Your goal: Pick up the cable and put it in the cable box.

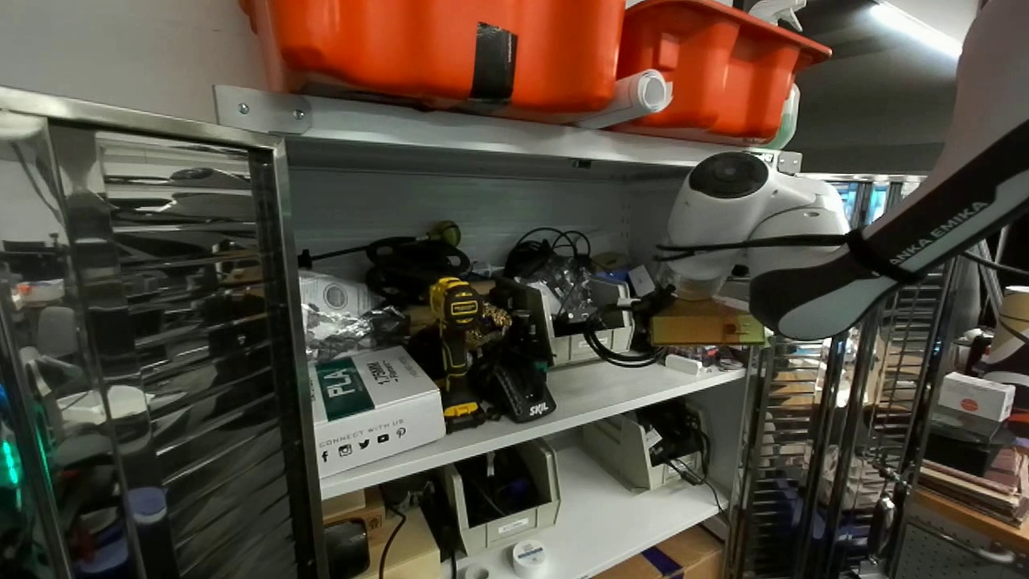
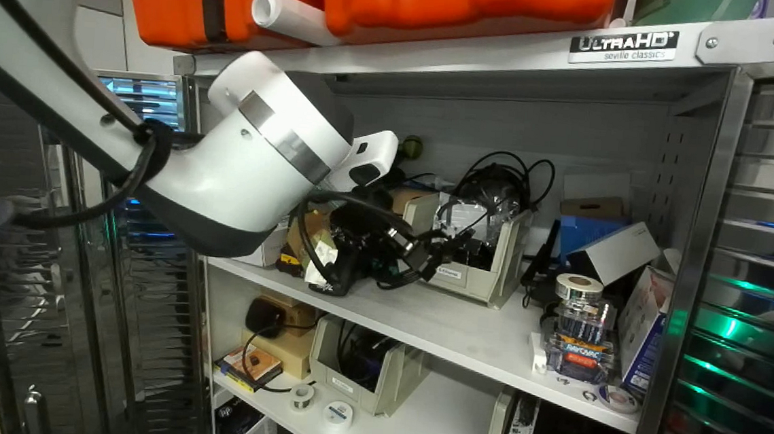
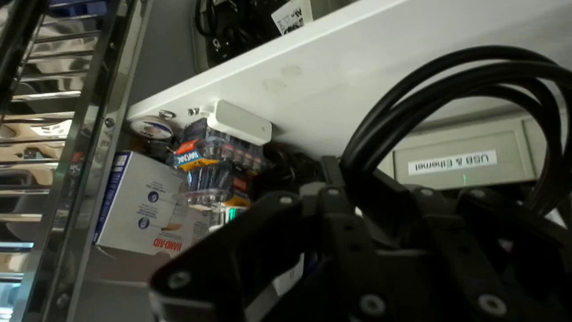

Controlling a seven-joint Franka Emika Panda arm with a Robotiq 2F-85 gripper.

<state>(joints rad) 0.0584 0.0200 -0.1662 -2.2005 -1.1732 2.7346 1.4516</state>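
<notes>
The cable is black and coiled in several loops; in the wrist view the cable (image 3: 373, 138) rises from between the fingertips and arcs to the right. My gripper (image 3: 358, 174) is shut on it. In the exterior views the gripper (image 1: 643, 307) (image 2: 435, 253) is in front of the upper shelf, with cable loops (image 1: 611, 355) (image 2: 301, 228) hanging from it. The cable box is a beige bin labelled "USB & Ethernet" (image 3: 456, 167), upside down in the wrist view. The bin (image 1: 572, 347) (image 2: 484, 285) stands behind the held cable and holds black cables and a clear bag.
A yellow-black drill (image 1: 460, 346) and a white PLA box (image 1: 378, 410) stand on the upper shelf (image 2: 471, 330). Battery packs (image 2: 578, 356) and a Band-Aid box (image 3: 143, 205) stand at the shelf's other end. Orange tubs (image 1: 450, 56) sit on top. More bins (image 1: 514, 515) stand below.
</notes>
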